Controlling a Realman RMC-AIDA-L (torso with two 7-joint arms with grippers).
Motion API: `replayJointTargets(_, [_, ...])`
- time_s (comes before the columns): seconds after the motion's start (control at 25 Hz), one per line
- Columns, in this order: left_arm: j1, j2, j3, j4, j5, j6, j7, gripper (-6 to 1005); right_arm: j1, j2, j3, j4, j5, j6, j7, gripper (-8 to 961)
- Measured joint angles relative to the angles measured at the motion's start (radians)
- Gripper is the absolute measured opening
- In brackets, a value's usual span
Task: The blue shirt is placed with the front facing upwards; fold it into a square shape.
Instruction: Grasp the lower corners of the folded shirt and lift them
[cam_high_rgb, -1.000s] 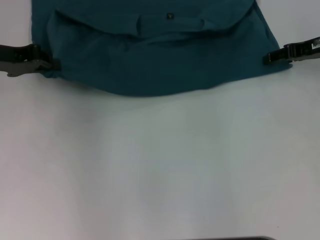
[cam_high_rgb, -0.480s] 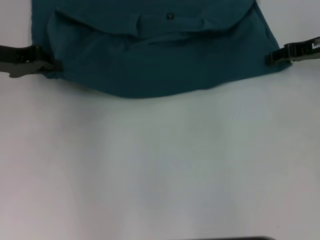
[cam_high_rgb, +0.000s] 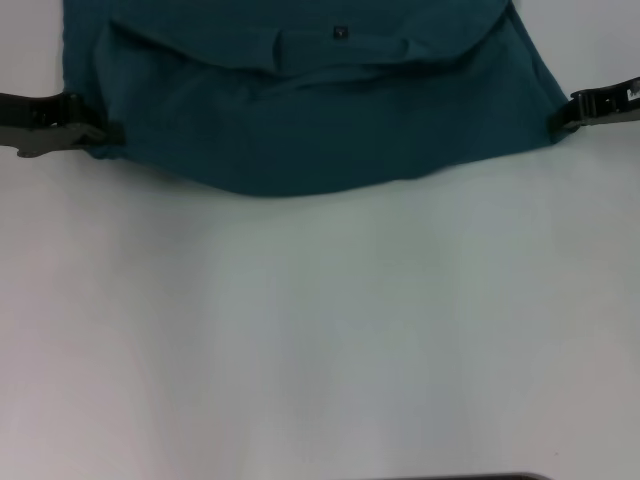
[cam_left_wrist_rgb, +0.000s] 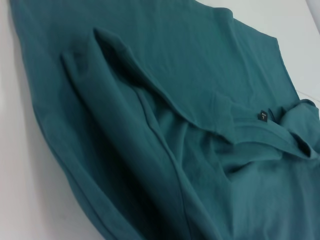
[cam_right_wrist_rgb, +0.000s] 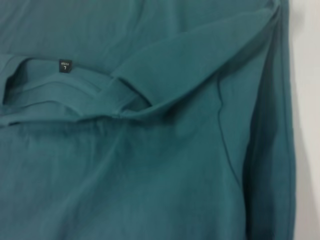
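The blue shirt (cam_high_rgb: 310, 110) lies across the far part of the white table, folded over on itself, its near edge a curved fold. Its small black neck label (cam_high_rgb: 340, 32) faces up, and no chest letters show. My left gripper (cam_high_rgb: 108, 132) sits at the shirt's left edge, shut on a pinch of cloth. At the right edge my right gripper (cam_high_rgb: 562, 120) is closing on the cloth. Up close, the left wrist view shows the folded shirt (cam_left_wrist_rgb: 165, 125) and the label (cam_left_wrist_rgb: 263, 116). The right wrist view also shows the shirt (cam_right_wrist_rgb: 150, 165) and label (cam_right_wrist_rgb: 65, 66).
White table (cam_high_rgb: 320, 340) stretches from the shirt's near fold toward me. A dark strip (cam_high_rgb: 460, 477) shows at the bottom edge of the head view.
My right gripper has slid outward to the right, closing on the shirt's corner, and that corner has drawn back a little. My left gripper has stayed still.
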Motion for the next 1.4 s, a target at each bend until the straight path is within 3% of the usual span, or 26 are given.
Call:
replayJointTargets(0.24, [-0.002, 0.000, 0.003, 0.001, 0.000, 0.002, 0.000, 34, -0.006, -0.010, 0.000, -0.004, -0.001, -0.005, 0.013, 5])
replayJointTargets(0.48, [-0.002, 0.009, 0.005, 0.002, 0.002, 0.013, 0.000, 33, -0.005, -0.024, 0.000, -0.006, -0.002, -0.031, 0.017, 7])
replayJointTargets(0.68, [0.003, 0.042, 0.008, -0.001, 0.009, 0.083, 0.008, 34, 0.001, -0.049, -0.016, -0.047, -0.031, -0.186, 0.031, 9])
replayJointTargets(0.96, [0.023, 0.086, 0.042, -0.004, 0.034, 0.236, 0.022, 34, -0.001, -0.040, -0.031, -0.178, -0.169, -0.465, 0.058, 12])
replayJointTargets(1.12, [0.044, 0.084, 0.047, -0.041, 0.086, 0.325, 0.021, 34, 0.001, -0.032, -0.065, -0.182, -0.223, -0.561, 0.056, 13])
replayJointTargets(1.4, [0.107, 0.053, 0.053, -0.162, 0.147, 0.484, 0.022, 35, -0.026, -0.005, -0.125, -0.224, -0.242, -0.688, 0.040, 16])
